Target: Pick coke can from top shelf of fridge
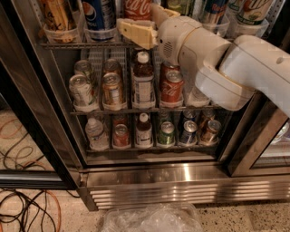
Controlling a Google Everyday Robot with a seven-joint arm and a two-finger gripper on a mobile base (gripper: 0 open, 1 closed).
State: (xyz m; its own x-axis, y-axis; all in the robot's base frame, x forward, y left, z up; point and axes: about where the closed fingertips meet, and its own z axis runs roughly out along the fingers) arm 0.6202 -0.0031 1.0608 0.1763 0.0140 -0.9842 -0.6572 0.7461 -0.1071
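Note:
The coke can point(137, 7), red with white script, stands at the front of the top shelf point(81, 45) of the fridge point(181, 190), cut off by the frame's top edge. My gripper point(147, 21) is open right at the can. One cream finger point(135, 32) lies across the front of the can's base and the other finger point(164, 11) sits at its right side. The white arm point(235, 68) reaches in from the right and hides part of the shelf.
A blue Pepsi can point(99, 13) stands left of the coke can, and a yellow can point(56, 16) stands further left. Lower racks hold cans and bottles, including a red can point(171, 88). The dark door frame point(253, 140) stands left. Cables point(22, 213) and a plastic bag point(152, 219) lie on the floor.

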